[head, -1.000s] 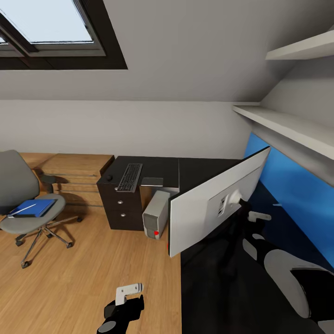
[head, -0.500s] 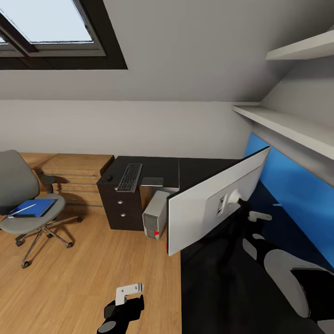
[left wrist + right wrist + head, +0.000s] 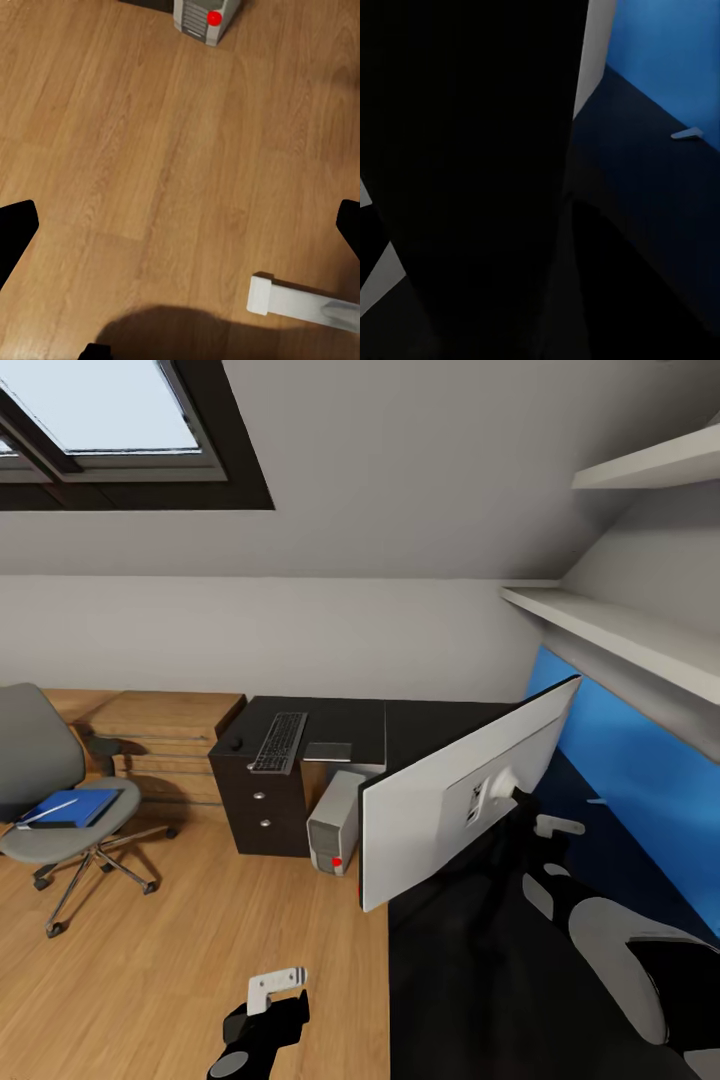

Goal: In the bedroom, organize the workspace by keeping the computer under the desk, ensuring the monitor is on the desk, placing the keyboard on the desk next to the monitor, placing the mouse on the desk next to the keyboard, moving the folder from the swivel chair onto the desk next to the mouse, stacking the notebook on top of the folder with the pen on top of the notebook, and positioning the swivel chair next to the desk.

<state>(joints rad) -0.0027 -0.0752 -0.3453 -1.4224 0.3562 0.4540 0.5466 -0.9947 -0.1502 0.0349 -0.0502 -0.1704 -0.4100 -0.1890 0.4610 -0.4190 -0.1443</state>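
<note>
The white-backed monitor (image 3: 440,810) stands tilted on the black desk (image 3: 345,720), its lower corner over the desk's edge. My right gripper (image 3: 530,828) reaches in behind it at the dark stand (image 3: 472,172) and appears shut on it, though the fingers are lost in black. The keyboard (image 3: 279,742) and mouse (image 3: 236,743) lie at the desk's far end. The grey computer (image 3: 335,822) (image 3: 202,13) sits on the floor under the desk. The blue folder (image 3: 78,807), with a thin white item on it, lies on the swivel chair (image 3: 40,780). My left gripper (image 3: 275,988) (image 3: 180,232) hangs open over the floor.
A drawer unit (image 3: 260,805) holds up the desk's far end, with a wooden chest of drawers beside it. A flat grey item (image 3: 328,751) lies near the keyboard. A small pale item (image 3: 597,800) (image 3: 686,135) rests by the blue wall panel (image 3: 640,780). Shelves (image 3: 620,635) overhang the desk.
The monitor has shifted slightly to the left with my right arm. My left gripper has hardly moved. Chair, keyboard and computer are unmoved.
</note>
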